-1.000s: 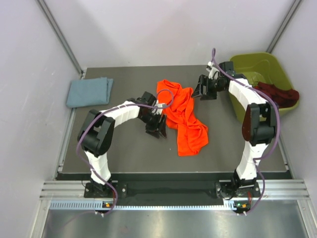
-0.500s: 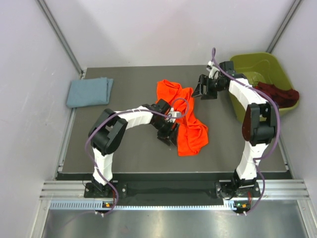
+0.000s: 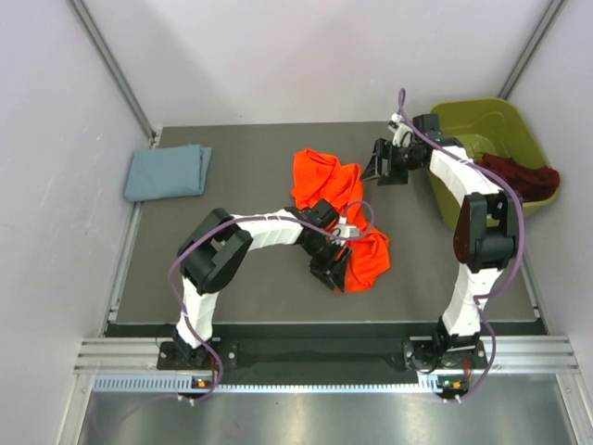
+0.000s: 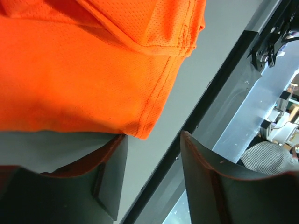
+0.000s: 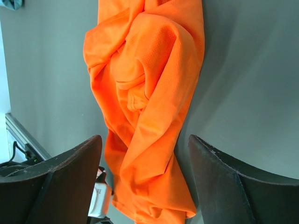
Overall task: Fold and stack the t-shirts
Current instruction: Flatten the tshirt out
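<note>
A crumpled orange t-shirt lies in the middle of the grey table. My left gripper is open at the shirt's near hem; in the left wrist view the hem corner sits just above the gap between my fingers, untouched. My right gripper is open and empty, held above the table to the right of the shirt's far end; the right wrist view looks down the whole orange shirt. A folded blue t-shirt lies at the far left. A dark red t-shirt hangs over the green bin.
A green bin stands at the far right, beside the right arm. The table's near edge and the metal rail lie just beyond the left gripper. White walls close in the table on three sides.
My left gripper has moved right and toward the near edge, from the shirt's left side to its near hem. The shirt's lower part has not moved. The right arm has stayed still.
</note>
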Motion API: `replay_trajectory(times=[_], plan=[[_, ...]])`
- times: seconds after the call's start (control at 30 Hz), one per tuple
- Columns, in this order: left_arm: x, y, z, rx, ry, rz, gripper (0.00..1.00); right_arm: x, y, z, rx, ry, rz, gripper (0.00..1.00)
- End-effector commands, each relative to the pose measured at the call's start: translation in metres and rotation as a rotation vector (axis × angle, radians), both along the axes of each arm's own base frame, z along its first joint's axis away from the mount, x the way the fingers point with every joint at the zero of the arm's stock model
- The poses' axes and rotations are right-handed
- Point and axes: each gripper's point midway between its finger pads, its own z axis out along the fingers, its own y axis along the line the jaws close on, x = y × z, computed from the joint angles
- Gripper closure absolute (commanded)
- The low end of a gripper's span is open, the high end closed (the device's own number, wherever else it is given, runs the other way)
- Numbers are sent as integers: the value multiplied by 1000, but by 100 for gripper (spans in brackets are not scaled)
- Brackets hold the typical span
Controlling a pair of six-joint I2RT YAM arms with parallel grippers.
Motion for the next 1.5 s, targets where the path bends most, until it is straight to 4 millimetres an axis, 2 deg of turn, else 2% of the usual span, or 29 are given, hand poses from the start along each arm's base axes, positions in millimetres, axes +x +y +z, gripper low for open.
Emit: replay_trajectory(times=[0.0, 0.17, 0.37, 0.6, 0.63, 0.7, 0.8, 0.83, 0.87, 0.93, 0.97, 1.03, 1.07, 1.1, 1.2, 1.3, 1.33, 1.4, 1.47], plan=[[8, -6, -13, -2, -18, 2, 46, 13, -7, 16, -3, -82, -9, 25], [12, -7, -17, 17, -21, 1, 58, 11, -19, 16, -7, -82, -36, 25], [17, -5, -16, 26, -42, 11, 68, 13, -26, 21, -5, -99, -58, 25], [19, -6, -18, 28, -42, 6, 88, 22, -29, 29, -7, -127, -70, 25], [19, -5, -18, 30, -43, 4, 95, 23, -30, 32, -7, -132, -72, 25], [21, -4, -15, 32, -62, 0, 98, 24, -31, 36, -7, -144, -74, 25], [25, 11, 0, 49, -88, -18, 100, 26, -33, 40, -10, -162, -80, 25], [25, 22, 1, 71, -93, -17, 100, 27, -33, 42, -13, -174, -76, 25], [34, 39, 11, 88, -134, -8, 100, 27, -33, 43, -13, -179, -75, 25], [40, 67, 15, 141, -152, -3, 100, 30, -33, 47, -10, -190, -77, 25], [49, 97, 19, 196, -167, 6, 100, 30, -32, 50, -8, -196, -75, 25], [60, 128, 25, 245, -181, 37, 100, 35, -31, 61, -10, -228, -71, 25], [76, 155, 33, 262, -206, 85, 100, 36, -31, 64, -12, -238, -69, 25], [79, 174, 35, 309, -204, 103, 100, 39, -31, 68, -13, -251, -70, 25], [105, 227, 48, 426, -273, 177, 100, 49, -28, 82, -8, -293, -66, 25], [132, 259, 60, 508, -312, 272, 100, 57, -21, 90, 3, -312, -58, 25], [147, 273, 68, 552, -338, 333, 100, 58, -17, 91, 7, -316, -52, 25], [167, 282, 82, 566, -391, 392, 100, 62, -11, 95, 22, -330, -47, 25], [183, 288, 87, 597, -422, 451, 100, 64, -1, 93, 39, -328, -29, 25]])
